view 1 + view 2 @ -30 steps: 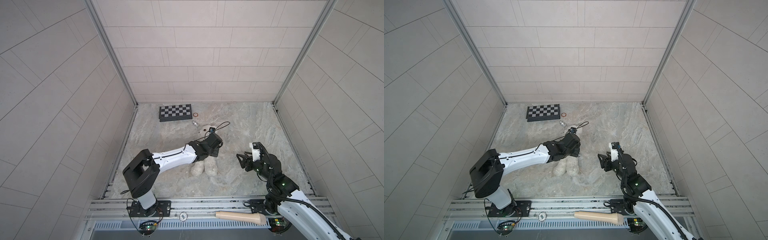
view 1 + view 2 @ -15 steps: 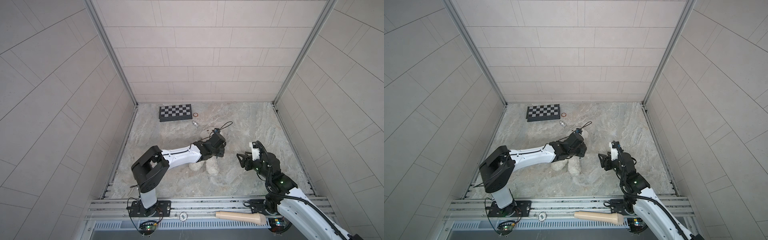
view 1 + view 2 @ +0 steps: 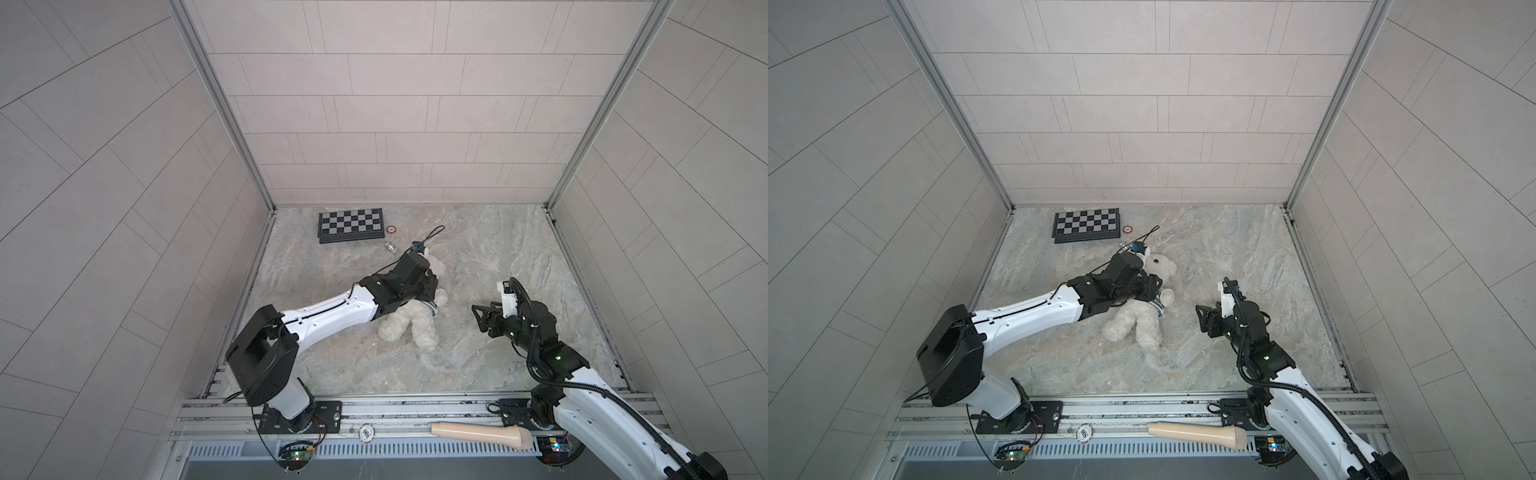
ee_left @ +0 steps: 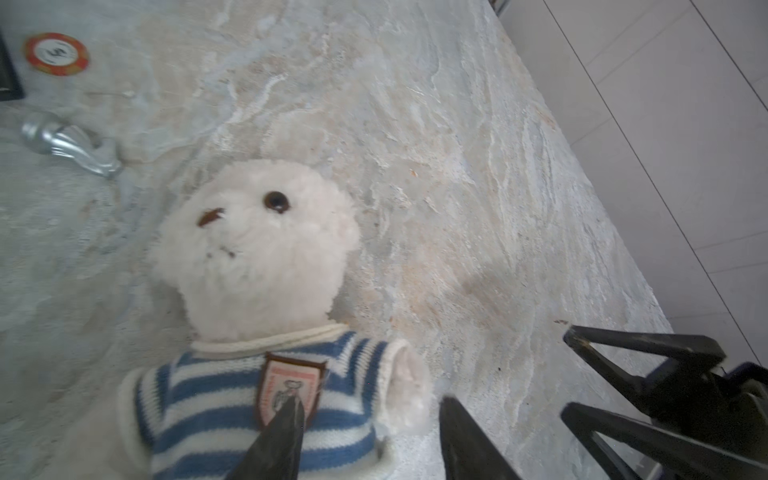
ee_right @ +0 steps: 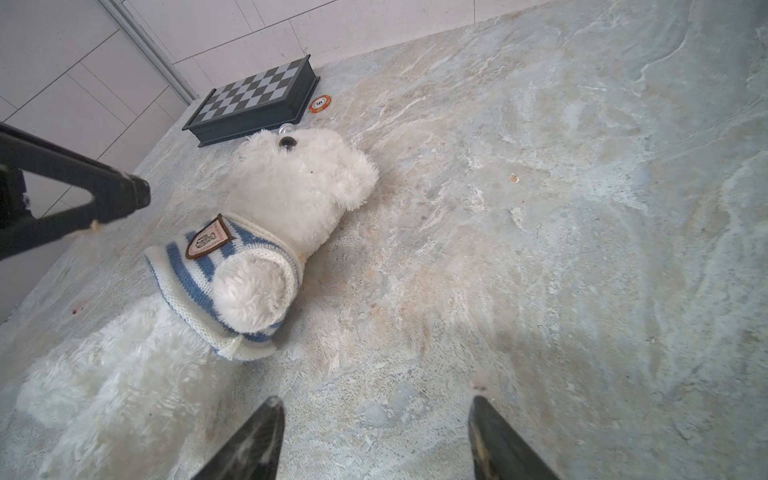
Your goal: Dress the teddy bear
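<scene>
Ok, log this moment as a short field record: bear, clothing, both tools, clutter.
teddy bear: lying face up on the table, head toward the chessboard
striped sweater: on the chest, an arm out through a sleeve; belly and legs bare
left tool: open, over the sweater's badge and sleeve
right tool: open, empty, apart from the bear
clutter: poker chip and small silvery object beside the chessboard
</scene>
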